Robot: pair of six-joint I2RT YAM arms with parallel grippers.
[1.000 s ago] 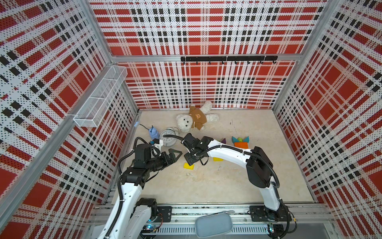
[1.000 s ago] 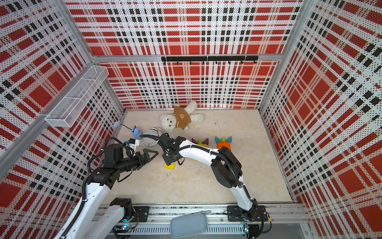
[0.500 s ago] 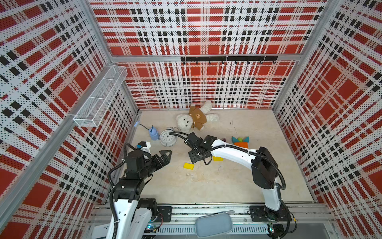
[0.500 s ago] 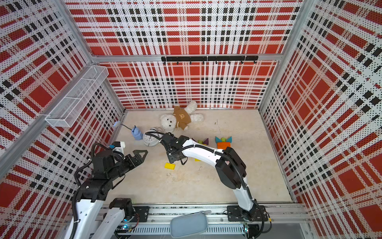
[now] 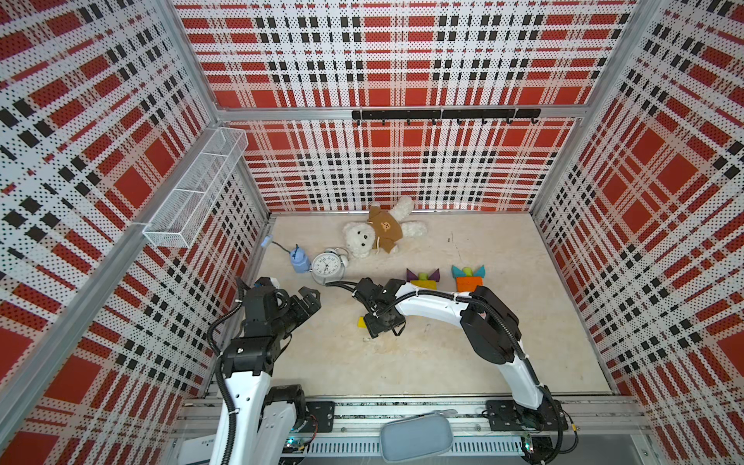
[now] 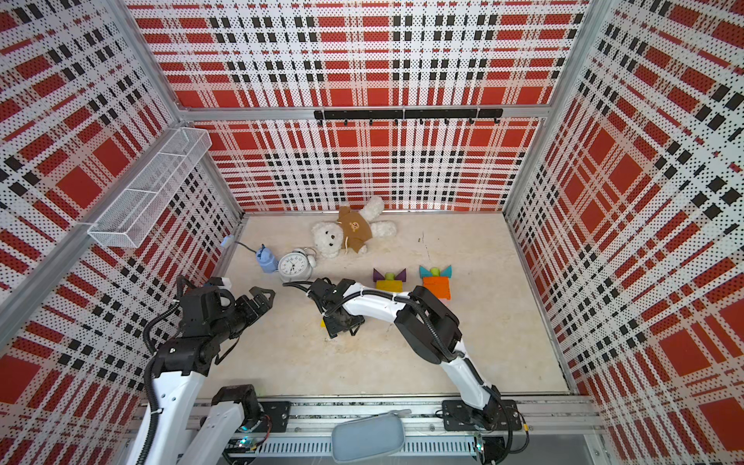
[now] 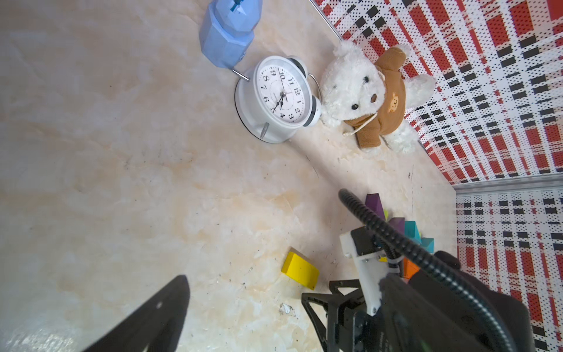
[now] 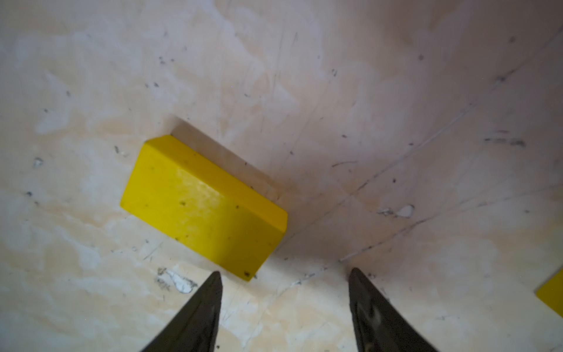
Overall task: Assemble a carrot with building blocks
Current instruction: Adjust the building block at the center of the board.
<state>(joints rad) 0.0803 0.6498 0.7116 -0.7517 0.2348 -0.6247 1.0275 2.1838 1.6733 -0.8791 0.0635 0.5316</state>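
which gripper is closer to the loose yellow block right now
Right. The right gripper is open just beside the yellow block, with nothing between its jaws and not touching it. The left gripper is well away from the block, over by the side wall.

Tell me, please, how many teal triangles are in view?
2. Both flank the green cylinder above the orange block: one triangle on the clock's side, one on the far side. The right arm could hide others.

Loose yellow block (image 8: 204, 204) lying flat, apart from purple-and-yellow cluster (image 5: 422, 283), teal-and-orange cluster (image 5: 469, 282) just beside it
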